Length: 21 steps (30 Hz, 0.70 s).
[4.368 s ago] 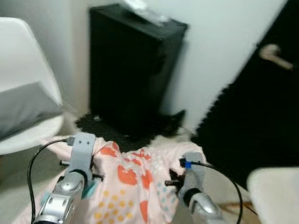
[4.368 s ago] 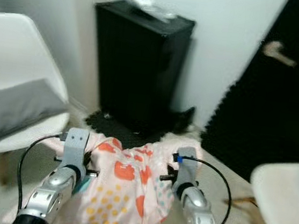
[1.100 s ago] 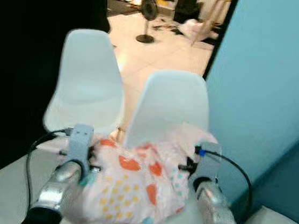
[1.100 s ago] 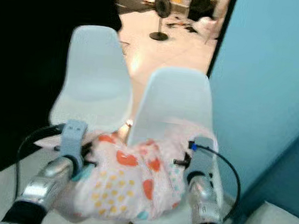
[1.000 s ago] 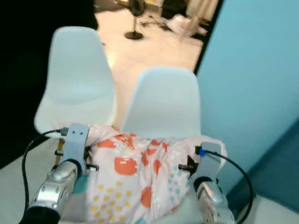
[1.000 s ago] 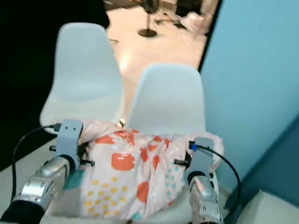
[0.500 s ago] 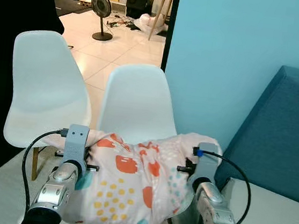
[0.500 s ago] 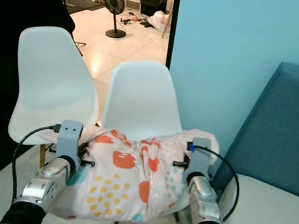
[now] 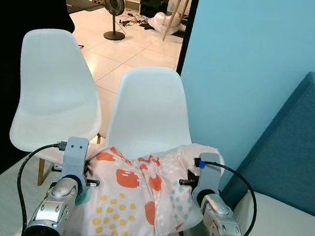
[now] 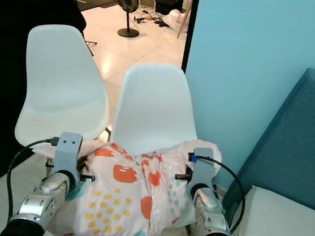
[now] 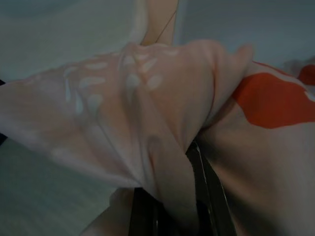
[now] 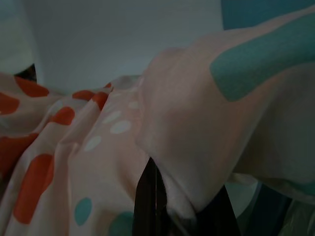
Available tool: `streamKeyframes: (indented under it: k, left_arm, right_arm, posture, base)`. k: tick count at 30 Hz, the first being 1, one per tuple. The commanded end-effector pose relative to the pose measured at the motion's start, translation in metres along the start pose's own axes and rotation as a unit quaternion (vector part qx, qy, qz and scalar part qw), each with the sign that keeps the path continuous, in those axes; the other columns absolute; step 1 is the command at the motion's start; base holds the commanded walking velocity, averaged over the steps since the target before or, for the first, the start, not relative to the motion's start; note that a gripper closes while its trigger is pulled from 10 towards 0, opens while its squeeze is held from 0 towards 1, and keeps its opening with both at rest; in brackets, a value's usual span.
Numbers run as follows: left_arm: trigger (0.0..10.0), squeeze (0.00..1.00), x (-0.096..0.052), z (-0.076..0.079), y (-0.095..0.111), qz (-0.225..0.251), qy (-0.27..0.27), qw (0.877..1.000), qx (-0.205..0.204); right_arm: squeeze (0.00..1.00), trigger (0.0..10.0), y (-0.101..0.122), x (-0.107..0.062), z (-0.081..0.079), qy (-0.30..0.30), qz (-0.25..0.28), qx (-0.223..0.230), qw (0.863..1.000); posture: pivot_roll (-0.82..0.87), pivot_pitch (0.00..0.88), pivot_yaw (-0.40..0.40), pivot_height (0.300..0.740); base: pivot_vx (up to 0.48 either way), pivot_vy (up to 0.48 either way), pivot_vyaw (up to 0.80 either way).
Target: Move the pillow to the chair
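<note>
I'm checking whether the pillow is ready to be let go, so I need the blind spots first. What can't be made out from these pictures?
- Seat of the near white chair: eye views, covered by the pillow, so contact can't be judged.
- Left tool: left wrist view, fabric bunched over its fingers.
- Right tool: right wrist view, dark, draped in fabric.

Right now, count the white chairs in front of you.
2. One white chair stands on the left by the dark doorway; the other white chair is straight ahead, beside the blue wall, with the pillow over its seat.
</note>
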<state>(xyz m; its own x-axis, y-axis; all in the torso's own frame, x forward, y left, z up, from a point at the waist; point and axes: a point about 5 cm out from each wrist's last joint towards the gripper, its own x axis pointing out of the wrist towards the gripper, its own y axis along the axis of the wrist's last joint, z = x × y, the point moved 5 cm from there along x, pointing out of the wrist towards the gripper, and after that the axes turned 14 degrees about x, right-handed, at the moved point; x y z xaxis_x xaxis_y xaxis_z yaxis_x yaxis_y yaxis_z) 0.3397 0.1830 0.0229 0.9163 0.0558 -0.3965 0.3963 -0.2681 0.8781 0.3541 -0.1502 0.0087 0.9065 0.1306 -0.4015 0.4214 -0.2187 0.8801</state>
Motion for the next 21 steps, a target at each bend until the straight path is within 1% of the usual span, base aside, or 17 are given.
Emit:
streamKeyframes:
  k: [1, 3, 5, 6, 7, 8, 9, 10, 13, 15, 17, 18, 20, 21]
  left_arm:
    - [10.0, 0.00, 0.006, 0.000, 0.008, 0.017, -0.002, 1.000, 0.025]
    - [10.0, 0.00, 0.012, -0.002, 0.016, 0.024, -0.001, 0.999, 0.030]
    - [10.0, 0.00, 0.021, -0.006, 0.027, 0.033, 0.006, 0.999, 0.018]
    - [10.0, 0.00, 0.021, -0.006, 0.027, 0.033, 0.006, 0.999, 0.018]
    - [10.0, 0.00, 0.028, -0.013, 0.041, 0.043, 0.019, 0.999, 0.012]
    - [10.0, 0.00, 0.031, -0.015, 0.048, 0.049, 0.023, 0.998, 0.013]
    - [10.0, 0.00, 0.033, -0.017, 0.053, 0.054, 0.025, 0.998, 0.013]
    - [10.0, 0.00, 0.035, -0.018, 0.064, 0.067, 0.026, 0.997, 0.017]
    - [10.0, 0.00, 0.037, -0.020, 0.089, 0.102, 0.028, 0.994, 0.022]
    - [10.0, 0.00, 0.037, -0.018, 0.107, 0.132, 0.023, 0.990, 0.039]
    - [10.0, 0.00, 0.038, -0.017, 0.111, 0.139, 0.022, 0.989, 0.044]
    - [10.0, 0.00, 0.037, -0.013, 0.112, 0.145, 0.018, 0.987, 0.060]
    - [10.0, 0.00, 0.037, -0.004, 0.099, 0.136, 0.004, 0.988, 0.072]
    - [10.0, 0.00, 0.036, 0.001, 0.089, 0.128, -0.002, 0.989, 0.074]
  right_arm:
    - [0.00, 10.0, 0.011, 0.007, -0.011, 0.017, 0.014, -0.011, 1.000]
    - [0.00, 10.0, 0.019, 0.012, -0.010, 0.012, 0.021, 0.002, 1.000]
    - [0.00, 10.0, 0.034, 0.018, -0.007, 0.000, 0.033, 0.017, 0.999]
    - [0.00, 10.0, 0.034, 0.018, -0.007, 0.000, 0.033, 0.017, 0.999]
    - [0.00, 10.0, 0.058, 0.023, -0.005, -0.010, 0.056, 0.034, 0.998]
    - [0.00, 10.0, 0.070, 0.025, -0.006, -0.010, 0.070, 0.040, 0.997]
    - [0.00, 10.0, 0.079, 0.026, -0.007, -0.010, 0.080, 0.043, 0.996]
    - [0.00, 10.0, 0.090, 0.027, -0.009, -0.009, 0.092, 0.039, 0.995]
    - [0.00, 10.0, 0.113, 0.029, -0.012, -0.008, 0.114, 0.037, 0.993]
    - [0.00, 10.0, 0.126, 0.028, -0.012, -0.008, 0.132, 0.041, 0.990]
    - [0.00, 10.0, 0.128, 0.029, -0.012, -0.008, 0.136, 0.042, 0.990]
    - [0.00, 10.0, 0.128, 0.028, -0.010, -0.013, 0.137, 0.040, 0.990]
    - [0.00, 10.0, 0.116, 0.029, -0.009, -0.015, 0.125, 0.038, 0.991]
    - [0.00, 10.0, 0.107, 0.028, -0.009, -0.014, 0.118, 0.034, 0.992]
  posture:
    - [0.02, 0.067, -0.023, 0.740]
    - [0.02, 0.091, -0.024, 0.740]
    - [0.03, 0.106, -0.026, 0.740]
    - [0.03, 0.106, -0.026, 0.740]
    - [0.04, 0.143, -0.036, 0.740]
    - [0.04, 0.147, -0.037, 0.740]
    - [0.04, 0.147, -0.037, 0.740]
    - [0.03, 0.153, -0.039, 0.740]
    - [0.03, 0.165, -0.041, 0.740]
    - [0.04, 0.170, -0.045, 0.740]
    - [0.04, 0.170, -0.045, 0.740]
    - [0.05, 0.168, -0.048, 0.740]
    - [0.05, 0.161, -0.046, 0.740]
    - [0.04, 0.158, -0.041, 0.740]
  base:
    - [0.000, 0.000, 0.00]
    - [0.000, 0.000, 0.00]
    - [0.000, 0.000, 0.00]
    - [0.000, 0.000, 0.00]
    - [0.000, 0.000, 0.00]
    - [0.000, 0.000, 0.00]
    - [0.000, 0.000, 0.00]
    - [0.000, 0.000, 0.00]
    - [0.000, 0.000, 0.00]
    - [0.000, 0.000, 0.00]
    - [0.000, 0.000, 0.00]
    - [0.000, 0.000, 0.00]
    - [0.000, 0.000, 0.00]
    - [0.000, 0.000, 0.00]
